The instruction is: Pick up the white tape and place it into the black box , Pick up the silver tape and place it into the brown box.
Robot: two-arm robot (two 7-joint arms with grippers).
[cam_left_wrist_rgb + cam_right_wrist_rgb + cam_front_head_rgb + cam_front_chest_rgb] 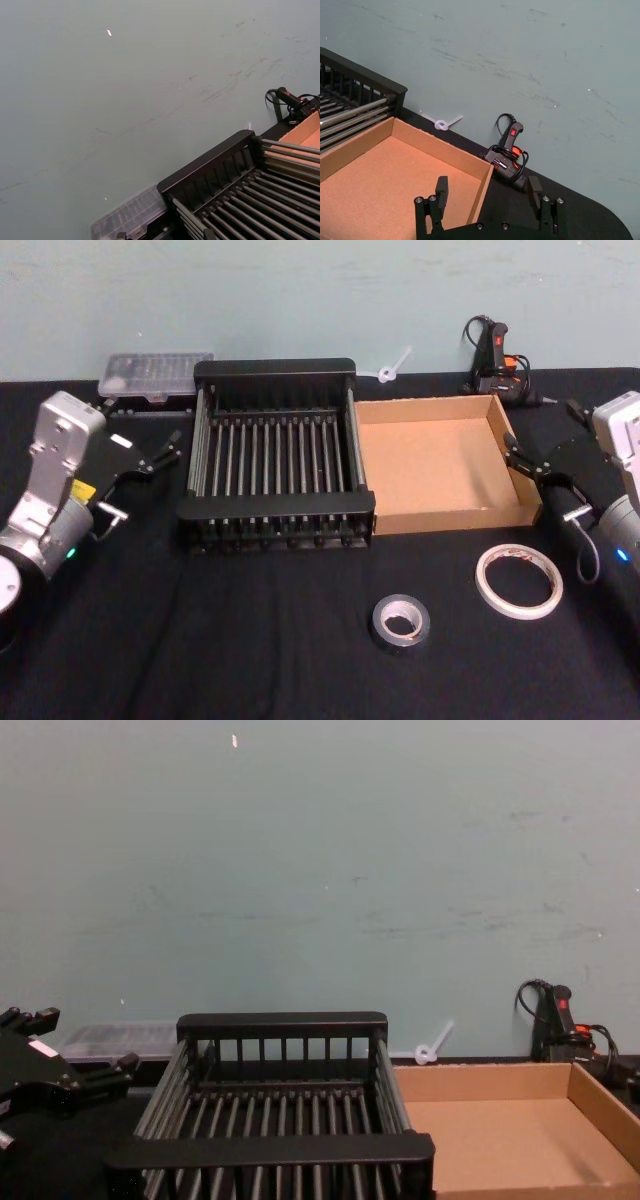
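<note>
- The white tape (518, 581) lies flat on the black counter (250, 640), just in front of the brown box (440, 465), towards our right.
- The silver tape (401, 623) lies flat too, near the white ring and a little closer to us, in front of the seam where the black box (277, 453) meets the brown one.
- Both boxes sit side by side, touching, and hold nothing.
- Our right hand (528, 466) hovers at the right wall of the brown box, fingers spread wide in its wrist view (489, 192); it is the nearer one to both rolls.
- Our left hand (150, 462) rests left of the black box; its fingers stand wide open.
- We judge the white ring light, thin and springy: pinch across its wall, one finger inside the core, one outside, gently so it does not squash.
- The silver roll looks thicker, stiffer and heavier; the same wall pinch should hold firmly.
- The white ring's core bears red printing, too small for us to read.
</note>
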